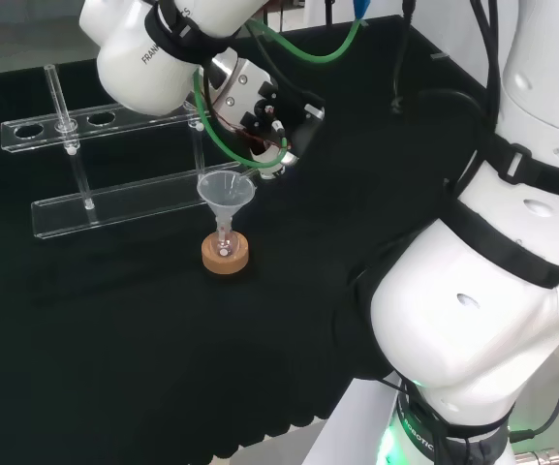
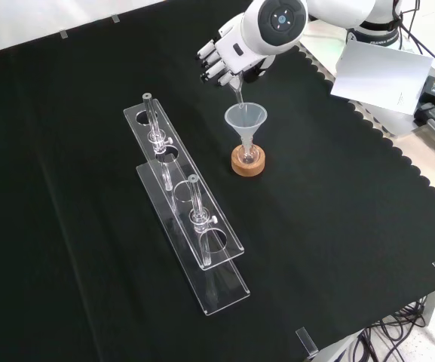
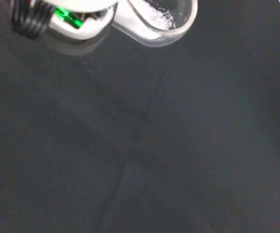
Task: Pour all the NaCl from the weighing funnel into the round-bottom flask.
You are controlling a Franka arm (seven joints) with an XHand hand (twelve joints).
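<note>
A small round-bottom flask stands on a cork ring with a clear funnel in its neck. The hand hovers just above and beside that funnel, fingers curled round the glass weighing funnel. The weighing funnel is tilted, its thin spout pointing down into the clear funnel's mouth. In the wrist view, white NaCl grains lie inside the weighing funnel's rounded body.
One long clear two-tier acrylic rack with holes and upright pegs lies to the left of the flask in both the head and front views. The arm's white links stand at the head view's right. The cloth's scalloped edge runs at the front view's right.
</note>
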